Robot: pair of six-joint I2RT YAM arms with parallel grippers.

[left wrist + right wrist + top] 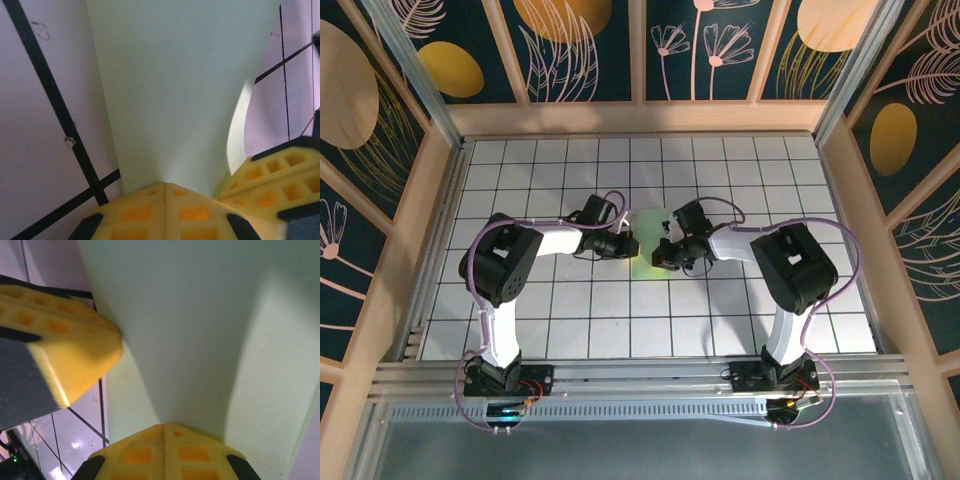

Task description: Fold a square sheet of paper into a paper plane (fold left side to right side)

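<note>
The pale-green square sheet of paper (650, 222) lies at the middle of the tiled table, partly covered by both grippers. My left gripper (628, 245) is shut, its yellow tips (164, 184) resting on the sheet (185, 90), with nothing in the seam between them. My right gripper (665, 252) is shut too, its tips (165, 426) pressed on the paper (190, 315). The two grippers sit close together: the right fingers (272, 175) show in the left wrist view and the left fingers (65, 350) in the right wrist view. The sheet's edge beside the right fingers curls upward. A paper plane is out of view.
The table is white grid tiles (550, 310) with black lines, walled by wooden rails (640, 118) at the back and both sides. An aluminium rail (640, 372) runs along the near edge by the arm bases.
</note>
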